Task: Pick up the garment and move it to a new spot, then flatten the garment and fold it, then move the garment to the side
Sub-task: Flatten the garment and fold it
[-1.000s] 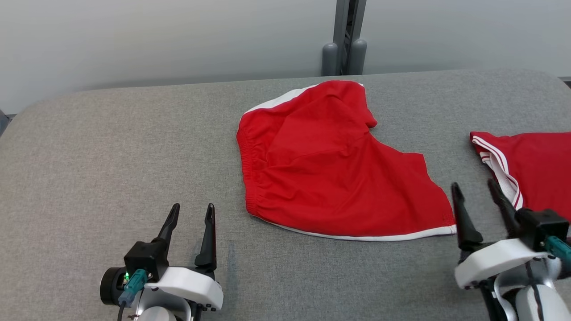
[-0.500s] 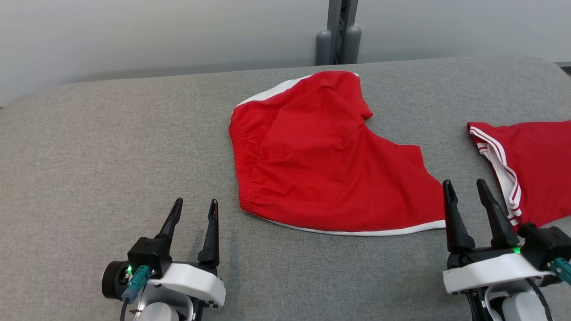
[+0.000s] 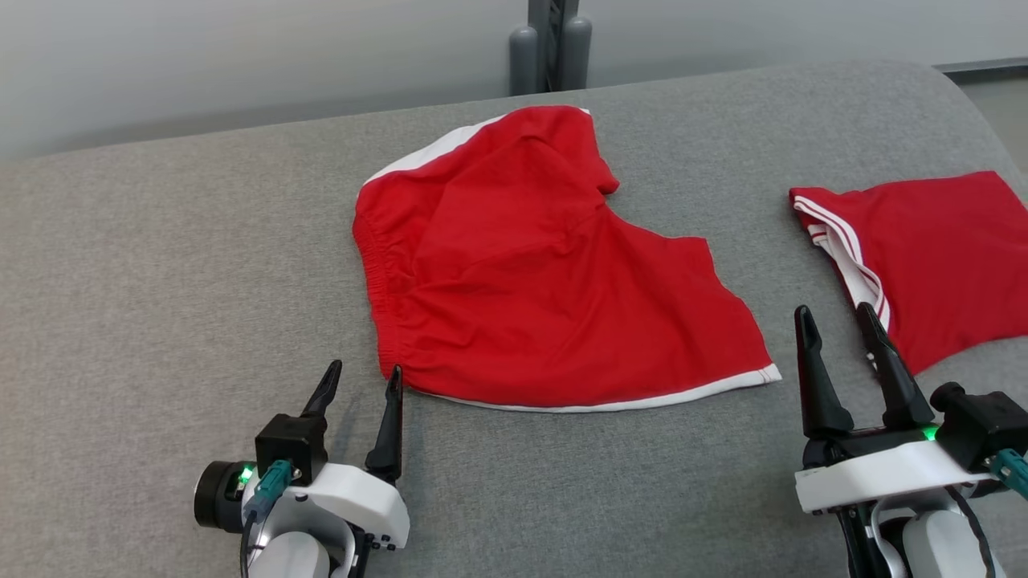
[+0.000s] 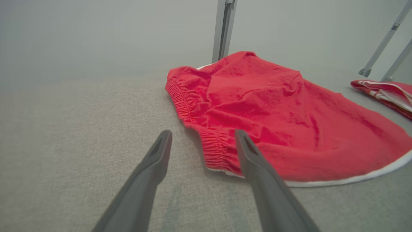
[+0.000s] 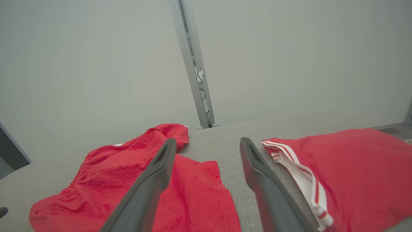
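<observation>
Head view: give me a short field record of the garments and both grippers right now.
surface: grey fabric-covered table
middle garment: red shorts, white trim, lying spread, slightly rumpled
right garment: red garment with white stripes, apart from shorts
left gripper: open, fingers at shorts' waistband corner, holding nothing
right gripper: open, between the two garments, holding nothing

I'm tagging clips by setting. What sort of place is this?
Probably a robot test lab, not a home: a grey cloth-covered worktable, a bare pale wall with a metal post behind it, and red shorts and a striped red garment laid out for handling.
</observation>
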{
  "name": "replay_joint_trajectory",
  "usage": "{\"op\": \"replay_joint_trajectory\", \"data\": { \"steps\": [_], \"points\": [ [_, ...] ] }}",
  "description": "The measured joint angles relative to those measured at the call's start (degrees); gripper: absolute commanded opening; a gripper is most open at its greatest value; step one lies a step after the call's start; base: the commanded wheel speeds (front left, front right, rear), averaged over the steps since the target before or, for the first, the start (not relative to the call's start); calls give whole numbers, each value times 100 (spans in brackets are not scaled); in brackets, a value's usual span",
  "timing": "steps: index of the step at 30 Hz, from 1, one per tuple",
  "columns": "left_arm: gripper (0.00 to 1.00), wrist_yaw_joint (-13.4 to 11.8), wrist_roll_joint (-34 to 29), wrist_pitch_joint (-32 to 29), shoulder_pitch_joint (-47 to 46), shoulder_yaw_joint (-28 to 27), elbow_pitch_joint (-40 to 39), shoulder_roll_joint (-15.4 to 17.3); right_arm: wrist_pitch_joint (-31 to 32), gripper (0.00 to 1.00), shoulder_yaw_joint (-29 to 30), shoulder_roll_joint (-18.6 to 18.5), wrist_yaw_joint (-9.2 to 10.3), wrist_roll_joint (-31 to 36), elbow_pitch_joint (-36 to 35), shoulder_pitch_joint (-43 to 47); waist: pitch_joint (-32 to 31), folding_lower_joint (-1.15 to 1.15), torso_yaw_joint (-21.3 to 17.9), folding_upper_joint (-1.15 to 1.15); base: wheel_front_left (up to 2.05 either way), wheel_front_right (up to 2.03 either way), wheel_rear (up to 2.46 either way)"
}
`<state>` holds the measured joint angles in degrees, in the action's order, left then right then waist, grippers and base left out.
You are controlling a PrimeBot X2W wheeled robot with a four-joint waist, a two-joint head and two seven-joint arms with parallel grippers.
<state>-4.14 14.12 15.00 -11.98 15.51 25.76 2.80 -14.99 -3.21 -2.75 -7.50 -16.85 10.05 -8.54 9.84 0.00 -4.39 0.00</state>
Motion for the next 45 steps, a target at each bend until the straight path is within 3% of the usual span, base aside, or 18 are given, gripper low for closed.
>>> {"op": "replay_joint_trajectory", "data": {
  "steps": [12, 23, 24, 25, 26, 27, 30, 35, 45],
  "points": [
    [100, -64, -53, 0, -413, -154, 895, -2, 1, 100, 22, -2, 0, 24, -4, -35, 224, 0, -486, 0, 0, 0, 0],
    [100, -143, 14, 24, -734, -144, 1695, -16, 0, 100, 57, -1, 0, 34, 81, -57, 321, 0, -593, 0, 0, 0, 0],
    [95, -142, 36, 25, -747, -130, 1731, -19, 0, 100, 64, -2, 0, 16, 120, -57, 324, 0, -582, 0, 0, 0, 0],
    [48, -137, 62, 25, -776, -107, 1764, -21, 0, 100, 62, -1, 0, 8, 165, -57, 328, 0, -569, 0, 0, 0, 0],
    [11, -111, 80, 25, -801, -85, 1789, -20, 0, 100, 62, -1, 0, -7, 204, -58, 330, 0, -553, 0, 0, 0, 0],
    [0, -68, 113, 25, -825, -56, 1788, -13, 1, 100, 60, -1, 0, -38, 269, -63, 334, 0, -535, 0, 0, 0, 0],
    [0, 57, 204, 22, -837, 43, 1707, -12, 0, 100, 79, 0, 0, -80, 613, -98, 344, 0, -469, 0, 0, 0, 0],
    [0, 63, 261, 12, -836, 145, 1363, -3, 1, 100, 54, 0, 0, -202, 1500, -308, 372, 0, -310, 0, 0, 0, 0],
    [0, 62, 364, 12, -725, 449, 870, -2, 98, 100, -673, -2, 0, -1719, 3105, -1097, 368, 0, 15, 0, 0, 0, 0]
  ]
}}
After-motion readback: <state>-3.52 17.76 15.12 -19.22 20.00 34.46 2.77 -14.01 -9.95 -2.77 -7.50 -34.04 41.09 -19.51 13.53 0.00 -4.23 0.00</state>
